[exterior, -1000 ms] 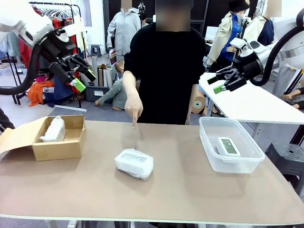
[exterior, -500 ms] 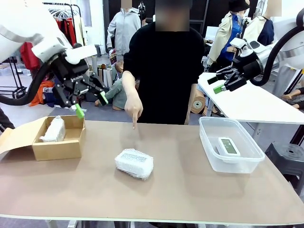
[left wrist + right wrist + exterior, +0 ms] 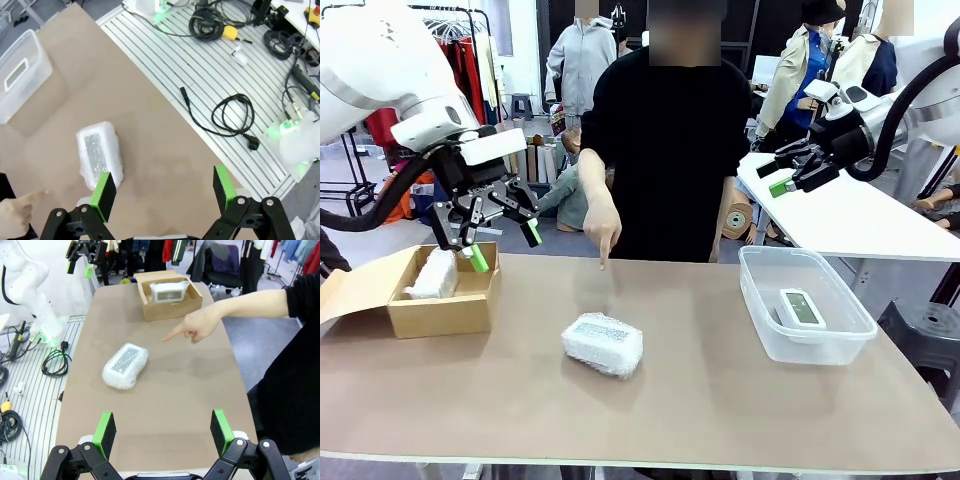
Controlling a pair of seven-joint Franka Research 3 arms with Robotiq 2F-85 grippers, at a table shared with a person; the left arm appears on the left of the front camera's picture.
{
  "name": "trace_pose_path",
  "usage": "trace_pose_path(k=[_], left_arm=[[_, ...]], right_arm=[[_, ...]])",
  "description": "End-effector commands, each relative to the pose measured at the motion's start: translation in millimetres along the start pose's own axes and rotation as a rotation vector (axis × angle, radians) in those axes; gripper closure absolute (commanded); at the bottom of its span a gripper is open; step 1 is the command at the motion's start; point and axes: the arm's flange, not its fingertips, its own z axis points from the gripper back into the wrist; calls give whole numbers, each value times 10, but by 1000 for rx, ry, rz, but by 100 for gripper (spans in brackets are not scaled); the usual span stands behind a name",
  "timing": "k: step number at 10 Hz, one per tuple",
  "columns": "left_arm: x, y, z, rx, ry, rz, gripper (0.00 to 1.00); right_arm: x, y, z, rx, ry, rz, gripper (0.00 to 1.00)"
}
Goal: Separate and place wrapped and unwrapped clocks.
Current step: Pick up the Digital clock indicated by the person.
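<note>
Left hand (image 3: 506, 246) jaws apart, above the right edge of the open brown cardboard box (image 3: 440, 315), which holds one white bubble-wrapped clock (image 3: 433, 272). Second bubble-wrapped clock (image 3: 602, 344) mid-desk (image 3: 720, 410). Bare white digital clock (image 3: 801, 307) in clear plastic tub (image 3: 757, 320). Right hand (image 3: 775, 178) apart, raised.

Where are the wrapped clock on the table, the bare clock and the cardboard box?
wrapped clock on the table (image 3: 602, 345), front view, middle of its bubble wrap.
bare clock (image 3: 801, 307), front view, its screen.
cardboard box (image 3: 440, 315), front view, its front wall.

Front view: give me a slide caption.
Person's hand points toward the bubble-wrapped clock between cardboard box and clear bin.
</note>
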Motion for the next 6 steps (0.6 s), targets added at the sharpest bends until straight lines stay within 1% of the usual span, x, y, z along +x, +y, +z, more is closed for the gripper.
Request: trace_pose_path(k=[1,6], left_arm=[[23,-2,2,-16,-9,-6,0],[23,-2,2,-16,-9,-6,0]], right_arm=[[14,8,13,-2,0,8,0],[14,8,13,-2,0,8,0]])
